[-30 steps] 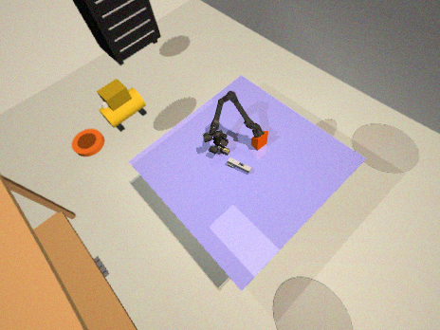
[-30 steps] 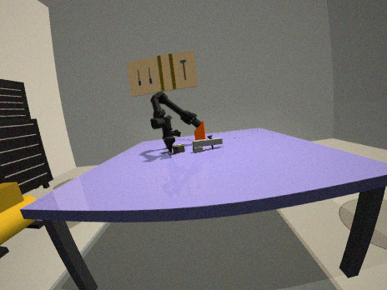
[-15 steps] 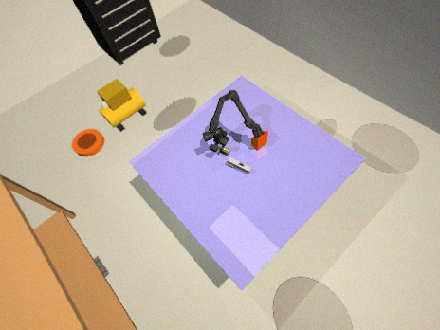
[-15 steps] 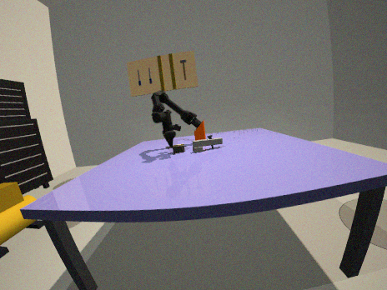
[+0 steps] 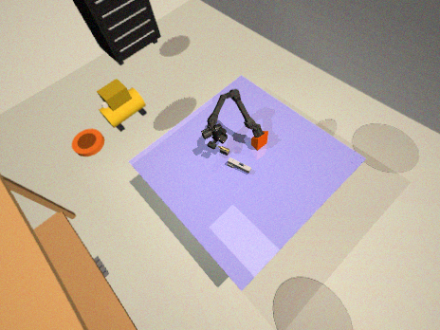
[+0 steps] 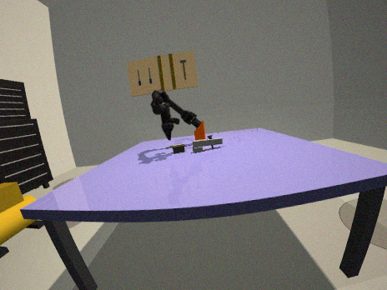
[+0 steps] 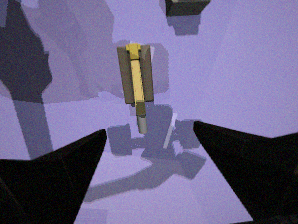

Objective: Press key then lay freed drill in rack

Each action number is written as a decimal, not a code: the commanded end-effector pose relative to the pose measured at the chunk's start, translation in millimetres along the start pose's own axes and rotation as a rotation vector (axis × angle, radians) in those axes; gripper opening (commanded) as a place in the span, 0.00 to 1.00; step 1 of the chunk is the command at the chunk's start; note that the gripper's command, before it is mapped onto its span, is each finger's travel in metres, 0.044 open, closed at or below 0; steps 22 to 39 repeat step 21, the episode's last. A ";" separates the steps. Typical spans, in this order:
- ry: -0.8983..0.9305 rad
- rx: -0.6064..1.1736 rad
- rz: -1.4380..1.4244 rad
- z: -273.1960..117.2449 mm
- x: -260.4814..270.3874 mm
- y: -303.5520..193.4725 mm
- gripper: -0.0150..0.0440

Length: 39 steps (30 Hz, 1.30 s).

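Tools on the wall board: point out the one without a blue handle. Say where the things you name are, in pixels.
The hammer (image 6: pixel 184 69), farthest right of the three; the two screwdrivers (image 6: pixel 139 78) (image 6: pixel 150 76) left of it both have blue handles.
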<state>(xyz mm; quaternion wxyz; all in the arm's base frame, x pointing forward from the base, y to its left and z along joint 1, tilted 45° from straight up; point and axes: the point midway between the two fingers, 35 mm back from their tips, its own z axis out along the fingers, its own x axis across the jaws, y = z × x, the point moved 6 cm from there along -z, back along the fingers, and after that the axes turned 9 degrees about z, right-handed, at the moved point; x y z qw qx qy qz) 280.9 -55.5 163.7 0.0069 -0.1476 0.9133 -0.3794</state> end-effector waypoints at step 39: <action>-0.933 -0.396 0.616 -226.9 -125.0 144.2 1.00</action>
